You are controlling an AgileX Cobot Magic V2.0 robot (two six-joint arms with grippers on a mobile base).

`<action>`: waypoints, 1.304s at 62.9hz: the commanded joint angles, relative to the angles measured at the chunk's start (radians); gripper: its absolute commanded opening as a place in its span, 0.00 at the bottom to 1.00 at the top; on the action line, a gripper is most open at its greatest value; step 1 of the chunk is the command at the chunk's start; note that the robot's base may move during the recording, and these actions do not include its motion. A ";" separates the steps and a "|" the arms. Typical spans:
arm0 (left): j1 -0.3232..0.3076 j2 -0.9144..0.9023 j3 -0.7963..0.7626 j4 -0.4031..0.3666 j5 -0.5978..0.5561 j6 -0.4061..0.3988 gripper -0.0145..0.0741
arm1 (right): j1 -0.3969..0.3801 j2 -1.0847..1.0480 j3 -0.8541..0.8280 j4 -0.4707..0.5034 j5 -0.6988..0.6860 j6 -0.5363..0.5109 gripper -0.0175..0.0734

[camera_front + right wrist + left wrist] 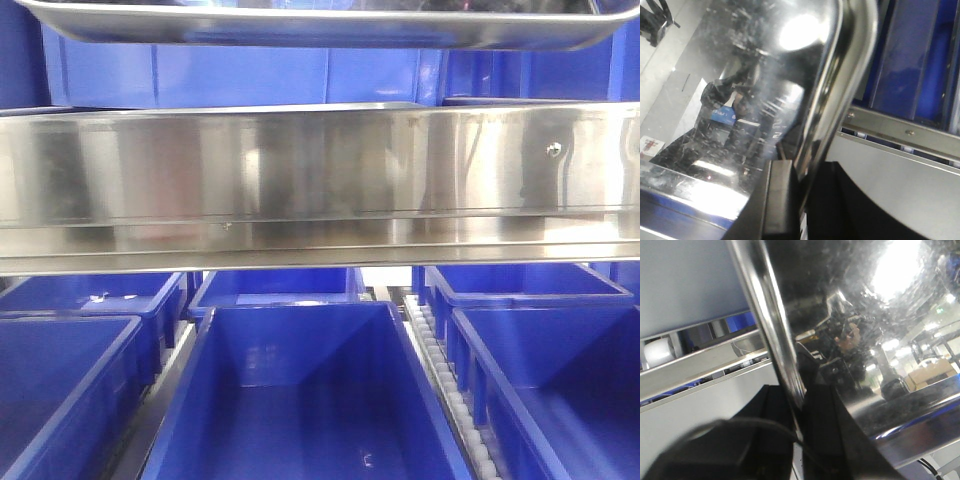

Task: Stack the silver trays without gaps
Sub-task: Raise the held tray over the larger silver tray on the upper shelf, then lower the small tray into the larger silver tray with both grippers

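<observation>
A silver tray hangs across the top of the front view, seen from below, above the steel shelf band. In the left wrist view my left gripper is shut on the tray's rolled rim, one black finger on each side of it. The tray's mirror-like inside fills the right of that view. In the right wrist view my right gripper is shut on the opposite rim, with the shiny tray floor to its left. Neither gripper shows in the front view.
A long reflective steel shelf band with screws runs below the tray. Deep blue bins stand under it, with a roller track between two of them. More blue bins stand behind the tray.
</observation>
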 commanded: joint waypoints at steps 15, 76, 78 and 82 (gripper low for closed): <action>0.101 -0.017 -0.139 -0.058 -0.065 0.042 0.11 | 0.008 0.033 -0.160 0.061 -0.182 -0.031 0.25; 0.373 0.334 -0.236 -0.040 -0.197 0.138 0.24 | -0.080 0.548 -0.453 0.064 -0.227 -0.039 0.41; 0.373 0.334 -0.236 -0.040 -0.197 0.138 0.30 | -0.082 0.547 -0.453 0.064 -0.226 -0.039 0.50; 0.373 0.334 -0.236 -0.040 -0.197 0.140 0.42 | -0.082 0.544 -0.453 0.060 -0.225 -0.039 0.66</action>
